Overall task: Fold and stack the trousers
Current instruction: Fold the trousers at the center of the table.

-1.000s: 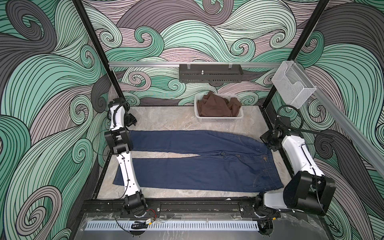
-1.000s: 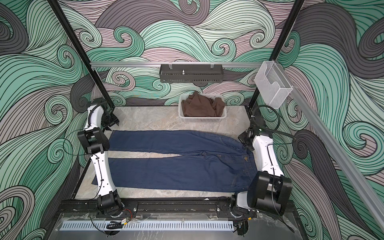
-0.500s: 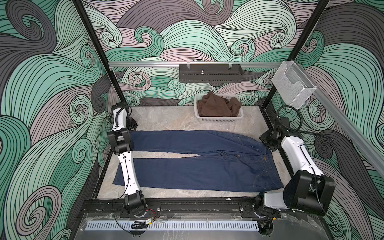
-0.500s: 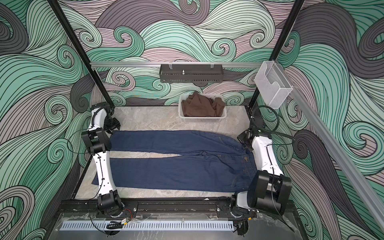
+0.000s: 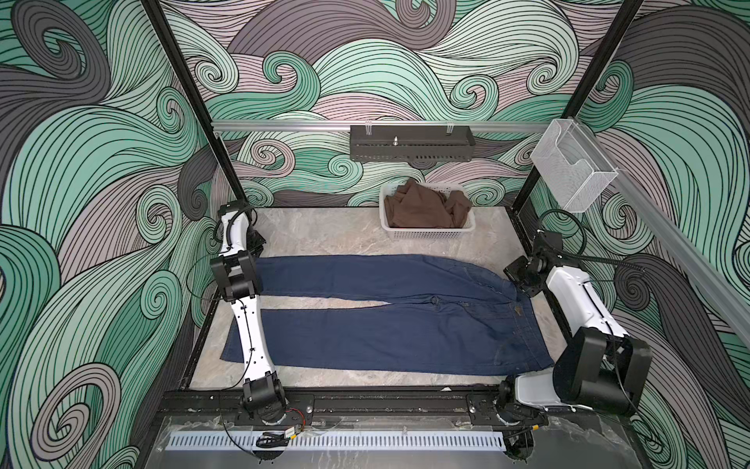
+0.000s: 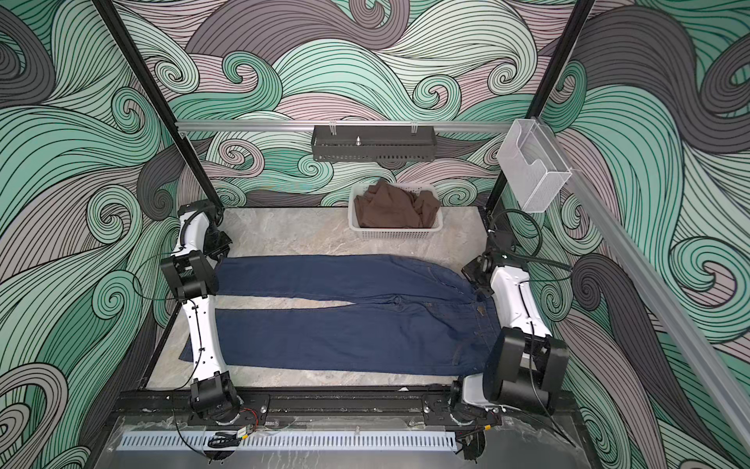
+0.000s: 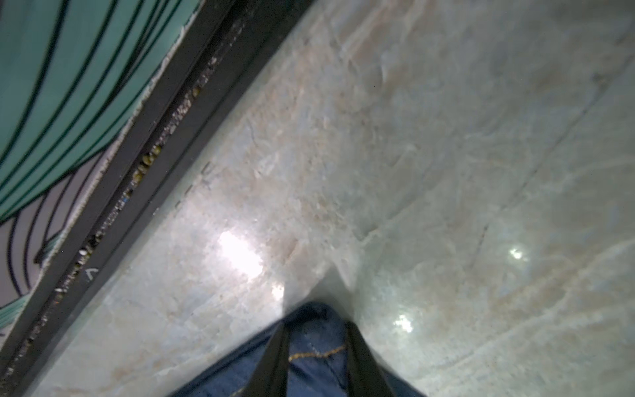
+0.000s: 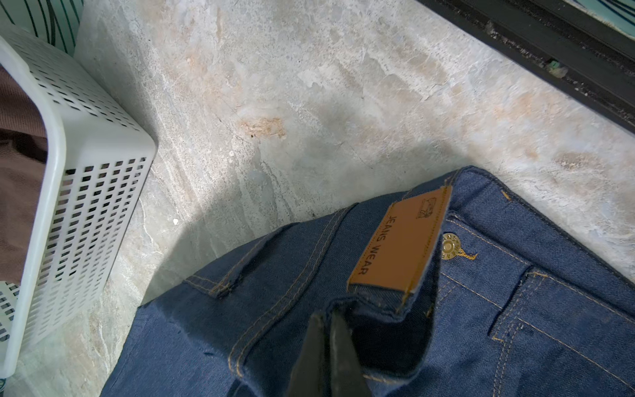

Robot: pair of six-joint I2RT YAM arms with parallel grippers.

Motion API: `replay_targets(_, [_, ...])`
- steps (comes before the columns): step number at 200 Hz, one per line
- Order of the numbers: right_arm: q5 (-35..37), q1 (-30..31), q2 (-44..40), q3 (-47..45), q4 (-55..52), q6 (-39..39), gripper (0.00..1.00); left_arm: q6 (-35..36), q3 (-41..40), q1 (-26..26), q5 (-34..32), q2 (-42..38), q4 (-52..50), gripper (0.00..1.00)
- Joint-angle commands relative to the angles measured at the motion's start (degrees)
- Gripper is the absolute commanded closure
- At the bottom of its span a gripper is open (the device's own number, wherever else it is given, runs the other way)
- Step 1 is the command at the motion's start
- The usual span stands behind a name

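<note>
Dark blue denim trousers (image 5: 406, 325) (image 6: 345, 329) lie flat across the table, legs to the left and waist to the right. At the far leg's hem, my left gripper (image 5: 253, 243) (image 6: 219, 243) has the hem corner (image 7: 316, 364) peaked up between its fingers; in the blurred left wrist view it (image 7: 314, 330) is still open around the denim. At the far end of the waistband, my right gripper (image 5: 517, 280) (image 8: 326, 319) is shut on a fold of denim. That fold lies just below the tan patch (image 8: 402, 240) and the metal button (image 8: 450, 246).
A white perforated basket (image 5: 430, 233) (image 8: 86, 172) holding brown cloth (image 5: 422, 205) stands at the back of the table. A black tray (image 5: 410, 142) and a clear bin (image 5: 572, 170) hang on the rails. The black frame rail (image 7: 137, 144) runs close beside the left gripper.
My left gripper has shifted slightly toward the far leg's hem and has its jaws around it, not yet closed. The right gripper has stayed shut at the waistband.
</note>
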Motion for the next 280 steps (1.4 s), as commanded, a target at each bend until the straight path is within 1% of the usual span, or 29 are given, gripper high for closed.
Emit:
replay_targets(1, [-0.46, -0.18, 0.26, -0.28, 0.08, -0.73, 1.0, -0.1, 1.26, 0.2, -0.65, 1.92, -2.14, 0.86])
replay_targets(24, [-0.95, -0.17, 0.06, -0.03, 0.1, -0.44, 1.0, -0.25, 1.54, 0.02, 0.54, 0.54, -0.49, 1.0])
replay_targets(54, [-1.56, -0.17, -0.46, 0.99, 0.06, 0.13, 1.0, -0.33, 3.75, 0.03, 1.98, -1.19, 0.0, 1.0])
replay_targets(80, [-2.87, -0.39, -0.72, 2.72, -0.08, 0.28, 1.0, -0.64, 2.59, 0.23, 3.96, -6.57, 1.73, 1.0])
replay_targets(100, [-4.28, -0.78, -0.53, 4.21, -0.1, 0.11, 1.0, -1.27, -1.35, 0.9, 6.91, -12.83, 4.84, 1.0])
replay_targets(128, [-7.26, -2.44, -1.28, 5.01, 1.34, -0.65, 1.0, -2.43, -8.54, 3.17, 13.05, -21.18, 8.17, 1.0])
replay_targets(161, [-9.97, -4.58, -3.16, 5.14, 4.53, -1.77, 1.0, -3.15, -14.09, 6.14, 19.88, -26.58, 8.02, 1.0])
replay_targets(172, [-9.68, -5.39, -3.19, 5.84, 4.84, -2.06, 1.0, -3.25, -16.02, 7.16, 22.38, -27.74, 7.89, 1.0])
replay_targets(200, [-8.45, -6.93, -1.57, 8.14, 6.49, -2.61, 1.0, -3.93, -20.17, 9.55, 27.4, -28.97, 7.51, 1.0])
replay_targets(219, [-7.88, -7.16, 1.05, 10.4, 9.22, -2.32, 1.0, -4.51, -23.11, 10.05, 29.7, -29.6, 9.92, 1.0])
replay_targets(238, [-8.38, -7.21, 4.76, 12.49, 13.88, -0.47, 1.0, -6.13, -23.33, 10.18, 33.33, -28.8, 12.67, 1.0])
replay_targets(253, [-9.18, -7.2, 8.13, 15.27, 16.99, 0.79, 1.0, -7.64, -21.18, 9.99, 37.28, -27.16, 14.8, 1.0])
replay_targets(280, [-9.51, -7.19, 14.67, 22.12, 19.35, 2.57, 1.0, -8.22, -11.61, 9.21, 38.89, -22.54, 14.41, 1.0])
